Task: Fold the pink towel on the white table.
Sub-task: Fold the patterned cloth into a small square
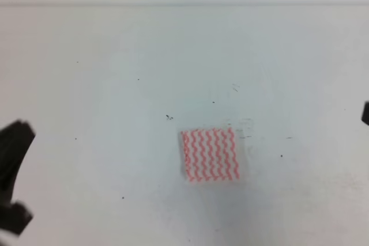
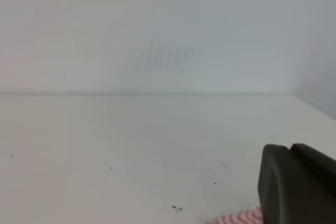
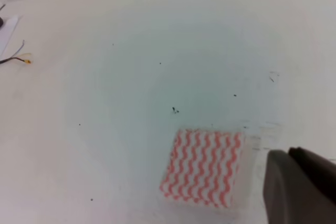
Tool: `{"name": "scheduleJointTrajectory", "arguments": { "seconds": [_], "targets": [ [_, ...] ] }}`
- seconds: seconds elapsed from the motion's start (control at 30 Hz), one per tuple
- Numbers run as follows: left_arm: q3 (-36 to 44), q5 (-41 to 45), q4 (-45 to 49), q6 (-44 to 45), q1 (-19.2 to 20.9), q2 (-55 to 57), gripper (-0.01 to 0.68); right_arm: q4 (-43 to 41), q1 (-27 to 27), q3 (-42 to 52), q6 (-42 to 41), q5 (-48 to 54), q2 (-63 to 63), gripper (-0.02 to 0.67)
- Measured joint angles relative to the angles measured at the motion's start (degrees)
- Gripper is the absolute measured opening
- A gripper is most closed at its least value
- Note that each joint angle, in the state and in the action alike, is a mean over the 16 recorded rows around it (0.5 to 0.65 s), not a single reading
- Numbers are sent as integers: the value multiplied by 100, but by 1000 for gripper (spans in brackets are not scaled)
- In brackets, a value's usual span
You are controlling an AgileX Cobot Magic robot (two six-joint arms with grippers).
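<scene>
The pink towel lies flat on the white table as a small square with red-pink wavy stripes, a little right of centre. In the right wrist view the pink towel sits low in the frame, just left of one dark finger. Only a sliver of towel shows at the bottom of the left wrist view, beside a dark finger. My left gripper is a blurred dark shape at the far left edge, well away from the towel. At the right edge my right gripper barely shows. Neither touches the towel.
The table's far edge meets a pale wall. Thin coloured wires and a white flat object lie at the far left of the right wrist view. Tiny dark specks dot the surface.
</scene>
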Motion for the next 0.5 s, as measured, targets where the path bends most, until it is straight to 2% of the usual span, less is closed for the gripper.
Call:
{"name": "scheduleJointTrajectory", "arguments": {
  "seconds": [0.23,0.5],
  "targets": [
    [1082,-151,-71,119,0,-1409,-3,-17,0,1136,0,-744,-1225,-18],
    [1841,-447,-89,266,1,-2121,-4,2,0,2462,-1,-1978,-2232,-18]
  ]
}}
